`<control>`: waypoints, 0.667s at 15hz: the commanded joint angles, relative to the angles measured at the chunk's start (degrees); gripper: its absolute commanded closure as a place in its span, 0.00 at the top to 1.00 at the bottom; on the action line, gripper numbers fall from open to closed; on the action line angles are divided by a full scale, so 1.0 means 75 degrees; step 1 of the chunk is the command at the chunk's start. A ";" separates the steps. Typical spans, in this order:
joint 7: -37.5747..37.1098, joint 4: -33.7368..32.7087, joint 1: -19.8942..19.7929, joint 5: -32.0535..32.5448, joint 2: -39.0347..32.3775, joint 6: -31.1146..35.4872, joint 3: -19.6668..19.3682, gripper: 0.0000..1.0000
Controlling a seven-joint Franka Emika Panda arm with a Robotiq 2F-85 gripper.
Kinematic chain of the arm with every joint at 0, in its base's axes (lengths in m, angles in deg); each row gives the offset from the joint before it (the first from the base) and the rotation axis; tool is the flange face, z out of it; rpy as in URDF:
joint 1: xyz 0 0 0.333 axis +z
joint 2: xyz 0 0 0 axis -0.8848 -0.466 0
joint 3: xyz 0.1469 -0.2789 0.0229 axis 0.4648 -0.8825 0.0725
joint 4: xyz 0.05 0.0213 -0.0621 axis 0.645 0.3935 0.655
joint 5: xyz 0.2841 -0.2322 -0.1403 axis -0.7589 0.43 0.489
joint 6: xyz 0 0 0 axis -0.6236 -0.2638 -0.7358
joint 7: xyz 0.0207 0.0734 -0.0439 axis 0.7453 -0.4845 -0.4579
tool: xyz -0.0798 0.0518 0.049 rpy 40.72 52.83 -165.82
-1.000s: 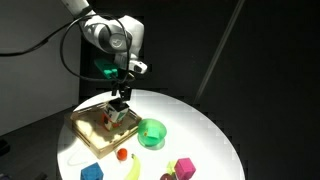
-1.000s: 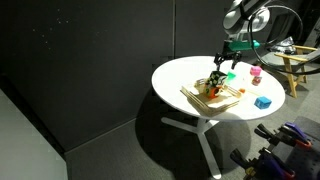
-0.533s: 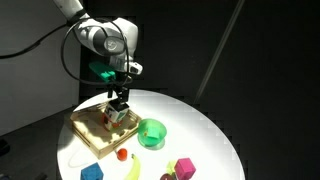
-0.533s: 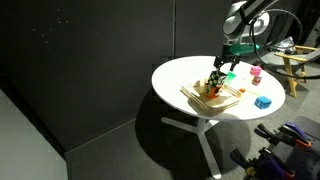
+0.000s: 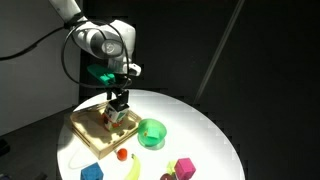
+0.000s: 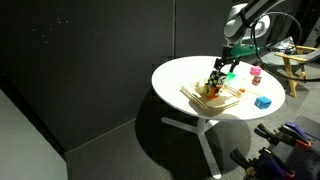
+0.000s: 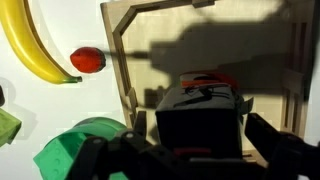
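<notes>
My gripper (image 5: 118,108) hangs low over a wooden tray (image 5: 88,131) at the table's edge; both exterior views show this, and the tray (image 6: 213,96) carries some small items. In the wrist view the gripper (image 7: 200,138) stands open. Its dark fingers (image 7: 266,136) flank a dark box-like block (image 7: 200,112) with something red under it. The red thing sits on the wooden tray (image 7: 200,30). I cannot tell whether the fingers touch the block.
On the round white table (image 5: 205,130) lie a green bowl (image 5: 152,132), a small red fruit (image 5: 121,154), a banana (image 5: 134,168), a blue cube (image 5: 92,172) and a pink block (image 5: 184,167). The wrist view shows the banana (image 7: 30,45), red fruit (image 7: 87,60) and bowl (image 7: 75,155).
The arm's upper part has shifted slightly to the left in an exterior view. The gripper stays over the tray with its jaws wide.
</notes>
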State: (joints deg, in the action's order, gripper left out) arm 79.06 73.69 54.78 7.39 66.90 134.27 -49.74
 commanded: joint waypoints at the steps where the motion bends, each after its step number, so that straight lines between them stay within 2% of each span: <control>1: 0.0141 0.0165 -0.0060 0.0077 0.0115 0.0151 0.0029 1.00; 9: 0.0088 0.0171 -0.0065 0.0086 0.0019 0.0174 0.0007 1.00; 10: 0.0059 0.0157 -0.0060 0.0093 0.0008 0.0153 -0.0001 0.92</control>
State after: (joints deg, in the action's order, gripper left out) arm 79.09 74.27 54.72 7.39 66.57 134.52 -49.77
